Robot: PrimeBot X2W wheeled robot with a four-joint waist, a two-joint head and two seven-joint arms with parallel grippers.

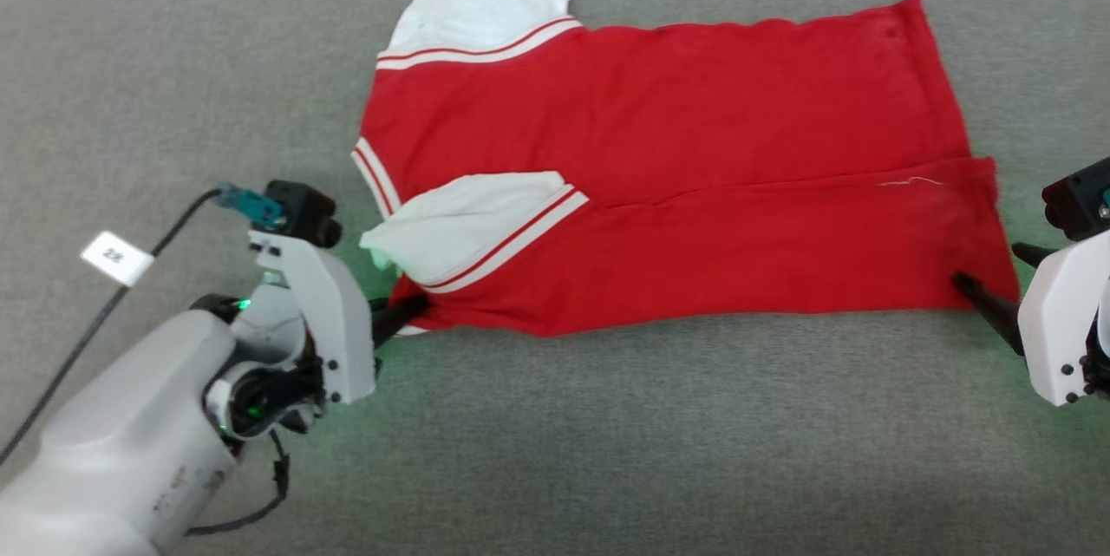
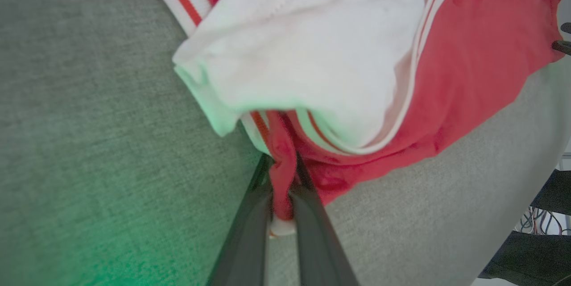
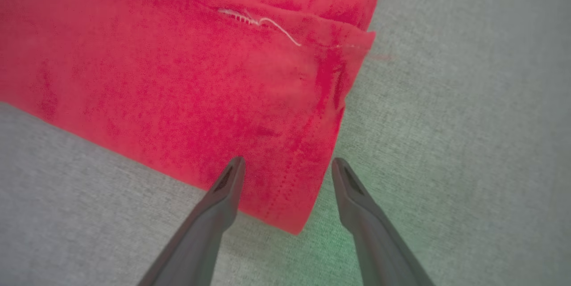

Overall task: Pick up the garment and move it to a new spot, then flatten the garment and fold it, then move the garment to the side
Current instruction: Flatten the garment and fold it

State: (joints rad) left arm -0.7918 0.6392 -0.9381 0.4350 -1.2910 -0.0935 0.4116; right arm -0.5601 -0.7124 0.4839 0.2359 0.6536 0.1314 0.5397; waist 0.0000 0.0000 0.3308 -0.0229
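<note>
The garment point(image 1: 659, 166), a red jersey with white sleeve pieces and red-striped white trim, lies sideways on the grey surface with its near part folded over. My left gripper point(image 1: 414, 311) is shut on the garment's near left corner; in the left wrist view a bunch of red cloth point(image 2: 282, 174) is pinched between the two dark fingers. My right gripper point(image 1: 971, 289) stands open at the near right corner. In the right wrist view its fingers point(image 3: 227, 183) straddle that corner of the garment point(image 3: 178, 80), one over the cloth and one beside its edge.
The grey fabric surface point(image 1: 607, 434) stretches wide in front of and beside the garment. A black cable with a white tag point(image 1: 116, 258) runs along my left arm. Dark furniture and cables point(image 2: 548, 214) show past the surface's edge in the left wrist view.
</note>
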